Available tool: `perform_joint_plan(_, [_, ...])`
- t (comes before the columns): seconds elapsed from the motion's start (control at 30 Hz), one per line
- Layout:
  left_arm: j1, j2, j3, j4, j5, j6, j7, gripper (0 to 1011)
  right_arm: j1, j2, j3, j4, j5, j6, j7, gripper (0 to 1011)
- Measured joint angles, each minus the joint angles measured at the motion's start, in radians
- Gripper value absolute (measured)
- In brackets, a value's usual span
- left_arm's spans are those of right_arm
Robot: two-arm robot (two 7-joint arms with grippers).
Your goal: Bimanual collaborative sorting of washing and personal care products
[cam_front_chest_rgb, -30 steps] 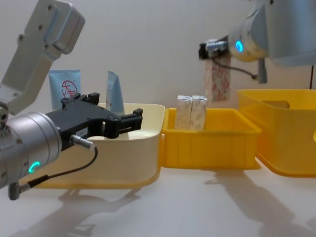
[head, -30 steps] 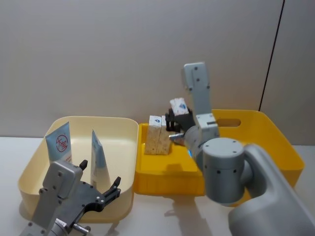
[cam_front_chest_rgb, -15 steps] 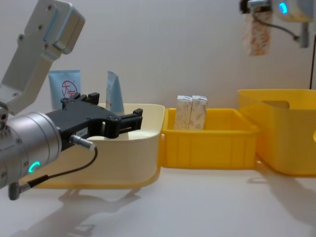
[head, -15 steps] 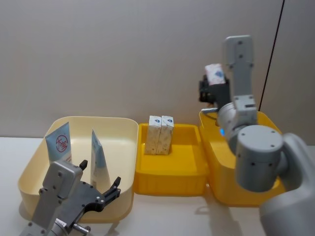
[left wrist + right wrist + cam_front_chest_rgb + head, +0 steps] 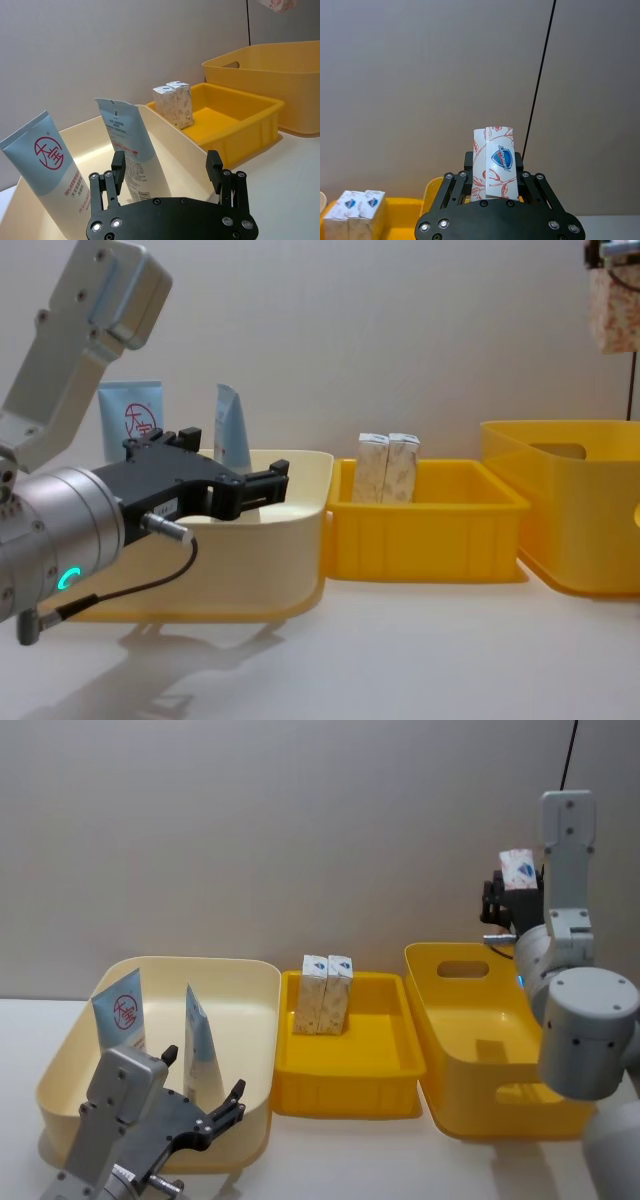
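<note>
Nearest the robot, the left gripper [image 5: 203, 1072] hovers low over the counter [image 5: 400, 660] at the near rim of the cream bin [image 5: 60, 1060], its fingers spread apart with nothing between them. Just past it, inside that bin, two light-blue tubes [image 5: 122, 1012] stand on end and lean back, near each other but apart; the one on the left shows a red circle logo and the other turns a narrow side forward. To the right of the cream bin is the yellow tray [image 5: 345, 1070], with two white cartons [image 5: 325, 992] standing upright and touching at its far end. Right of the tray is the deep yellow bin [image 5: 470, 1020]. Farthest off, the right gripper [image 5: 503, 902] is raised high, apparently over that bin's far end, clamped on a third carton [image 5: 492, 155] held upright.
</note>
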Motion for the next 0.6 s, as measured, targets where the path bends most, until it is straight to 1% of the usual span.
perform_joint_plan(0.2, [0.000,0.000,0.000,0.000,0.000,0.000,0.000,1003,0.020,0.003,0.015,0.046,0.002,0.023,0.014,410])
perform_joint_plan(0.47, [0.000,0.000,0.000,0.000,0.000,0.000,0.000,1003,0.040,-0.005,0.019,0.093,0.009,0.031,0.034,410])
perform_joint_plan(0.57, [0.000,0.000,0.000,0.000,0.000,0.000,0.000,1003,0.045,-0.006,0.020,0.106,0.010,0.033,0.039,453])
perform_joint_plan(0.6, [0.000,0.000,0.000,0.000,0.000,0.000,0.000,1003,0.048,-0.008,0.021,0.111,0.010,0.033,0.042,513])
